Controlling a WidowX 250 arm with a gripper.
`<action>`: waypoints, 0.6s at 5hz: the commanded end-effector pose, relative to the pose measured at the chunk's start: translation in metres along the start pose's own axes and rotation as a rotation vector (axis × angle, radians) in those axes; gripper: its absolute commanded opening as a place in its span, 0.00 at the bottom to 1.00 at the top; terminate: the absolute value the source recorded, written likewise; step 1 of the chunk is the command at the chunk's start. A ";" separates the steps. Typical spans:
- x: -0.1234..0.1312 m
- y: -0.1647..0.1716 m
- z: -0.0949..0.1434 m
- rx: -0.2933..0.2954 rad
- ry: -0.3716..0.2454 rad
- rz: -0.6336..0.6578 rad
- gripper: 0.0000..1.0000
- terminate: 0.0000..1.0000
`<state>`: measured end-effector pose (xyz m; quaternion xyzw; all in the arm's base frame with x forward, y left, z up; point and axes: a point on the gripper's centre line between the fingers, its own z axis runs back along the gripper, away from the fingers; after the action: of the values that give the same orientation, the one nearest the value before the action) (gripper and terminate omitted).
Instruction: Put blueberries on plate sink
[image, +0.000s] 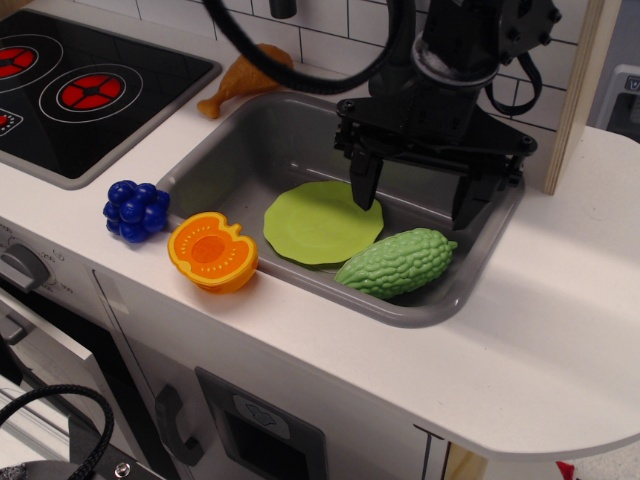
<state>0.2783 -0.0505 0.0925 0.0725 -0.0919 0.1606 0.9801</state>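
The blueberries (135, 210), a cluster of glossy dark-blue balls, sit on the white counter left of the sink. The lime-green plate (320, 222) lies flat in the grey sink (240, 140). My gripper (418, 198) hangs open and empty over the sink, its left finger above the plate's right edge and its right finger above the bumpy green gourd. It is well to the right of the blueberries.
An orange half fruit (212, 251) sits on the sink's front-left rim beside the blueberries. A bumpy green gourd (396, 263) lies in the sink right of the plate. A toy chicken drumstick (243, 80) lies behind the sink. The black stovetop (90, 90) is at the left.
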 end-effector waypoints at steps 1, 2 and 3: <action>0.000 0.000 0.000 0.000 0.000 0.000 1.00 0.00; 0.015 0.023 -0.008 -0.002 -0.055 0.029 1.00 0.00; 0.032 0.052 -0.017 0.002 -0.072 0.033 1.00 0.00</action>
<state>0.2900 0.0128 0.0785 0.0805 -0.1120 0.1755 0.9748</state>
